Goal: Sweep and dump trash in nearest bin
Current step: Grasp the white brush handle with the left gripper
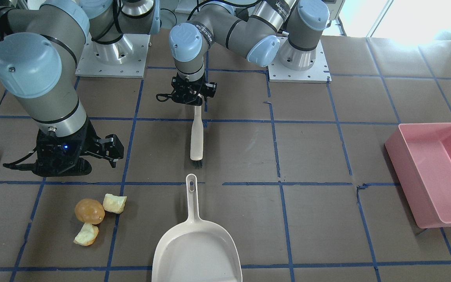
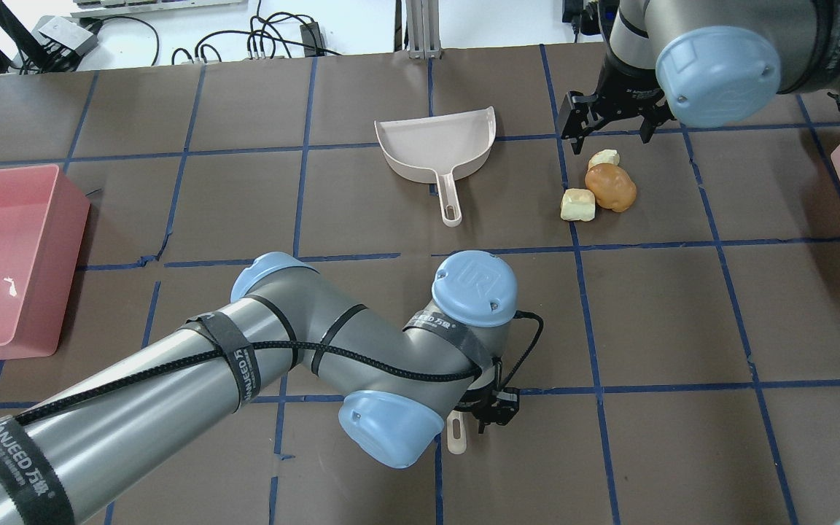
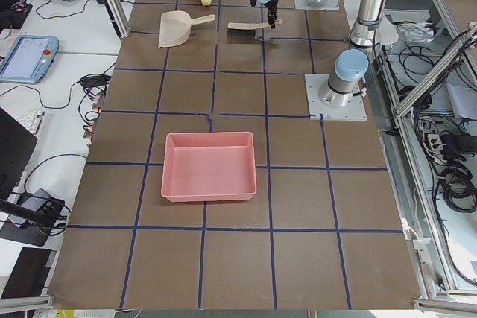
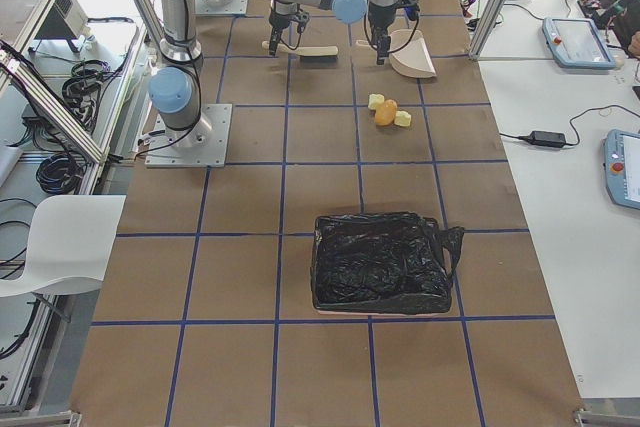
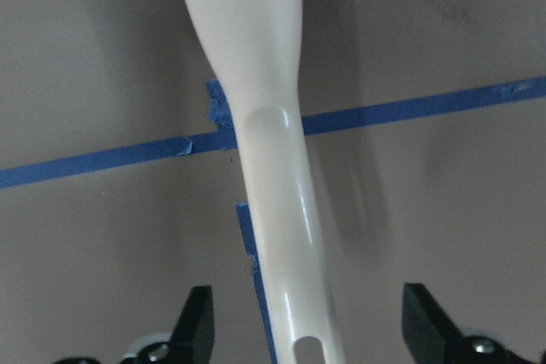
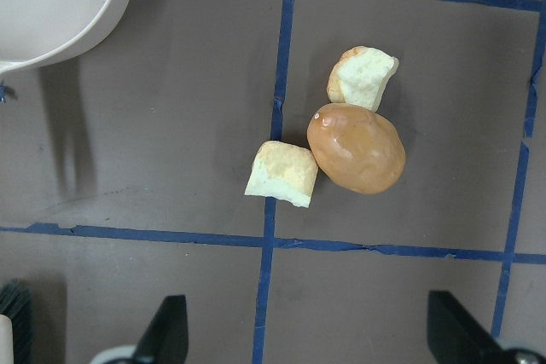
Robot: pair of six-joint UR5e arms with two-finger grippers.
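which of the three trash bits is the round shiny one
The orange-brown ball, lying between the two pale chunks. It alone is smooth, rounded and glossy; they are torn, blocky and yellow-green.

The left arm [image 2: 172, 386] lies folded low, elbow bent, left gripper [image 1: 188, 94] pointing down with jaws apart. The right arm [image 1: 49, 90] reaches forward, right gripper [image 2: 612, 133] pointing down, jaws wide apart.

The ball [image 6: 356, 148] is glossy, chunks [image 6: 282, 174] perhaps spongy, brush handle [image 5: 273, 176] smooth plastic, table covering [image 6: 153, 151] matt.
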